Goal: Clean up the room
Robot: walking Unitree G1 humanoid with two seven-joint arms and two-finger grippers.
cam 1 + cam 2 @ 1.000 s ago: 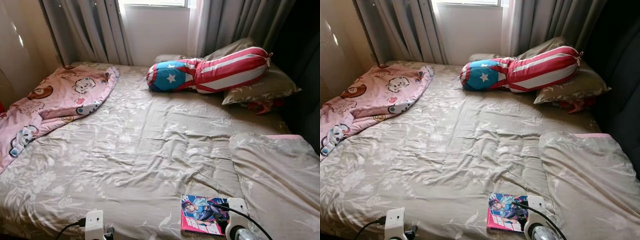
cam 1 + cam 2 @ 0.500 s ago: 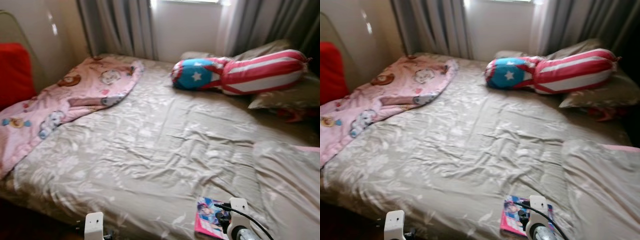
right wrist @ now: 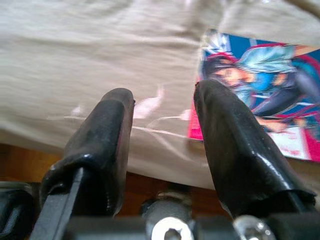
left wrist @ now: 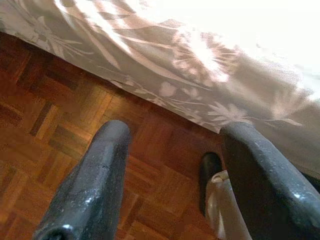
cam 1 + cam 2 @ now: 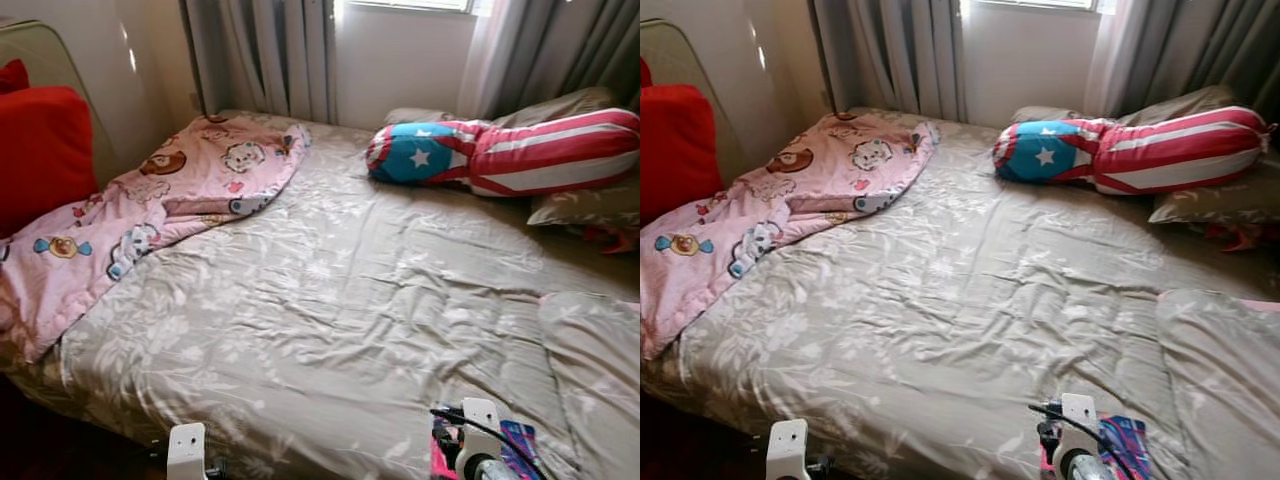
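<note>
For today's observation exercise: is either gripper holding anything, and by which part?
Nothing is held. The right gripper hangs open beside the comic book; the left gripper hangs open over the floor.

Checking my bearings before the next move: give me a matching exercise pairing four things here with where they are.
1. pink blanket
2. comic book
3. star-and-stripes bolster
4. left gripper

a. bed's near edge, by the right gripper
b. over the wooden floor beside the bed
c. bed's left side
d. head of the bed, against pillows

Pairs: 1-c, 2-a, 3-d, 4-b
</note>
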